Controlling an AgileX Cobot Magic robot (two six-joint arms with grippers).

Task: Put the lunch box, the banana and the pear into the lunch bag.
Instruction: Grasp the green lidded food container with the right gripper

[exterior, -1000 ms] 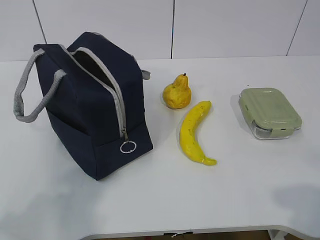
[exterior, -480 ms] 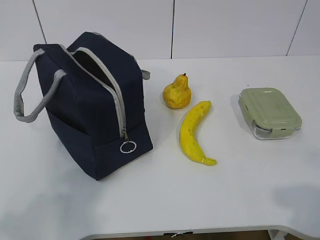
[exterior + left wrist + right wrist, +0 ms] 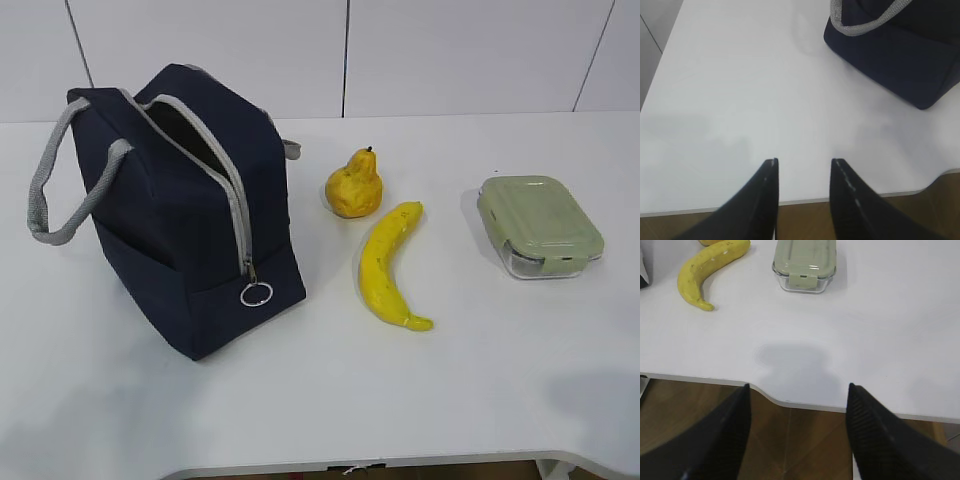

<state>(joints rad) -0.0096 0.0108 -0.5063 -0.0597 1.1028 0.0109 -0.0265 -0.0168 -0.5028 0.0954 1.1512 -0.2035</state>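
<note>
The navy lunch bag [image 3: 185,215] stands at the left of the white table with its grey zipper open and its ring pull [image 3: 256,294] hanging at the front. The pear [image 3: 354,184] sits right of the bag. The banana [image 3: 388,263] lies in front of the pear. The lunch box [image 3: 539,225] with its sage-green lid sits at the right. My left gripper [image 3: 803,161] is open and empty over the table's front edge, the bag [image 3: 900,55] far ahead to its right. My right gripper [image 3: 797,386] is open and empty at the front edge, the lunch box [image 3: 805,262] and banana [image 3: 707,270] ahead.
The table's front edge [image 3: 400,462] has a curved cutout, seen in the right wrist view [image 3: 765,392]. Brown floor shows below it. A white panelled wall [image 3: 350,55] stands behind the table. The bag's grey handles [image 3: 60,190] stick out to the left.
</note>
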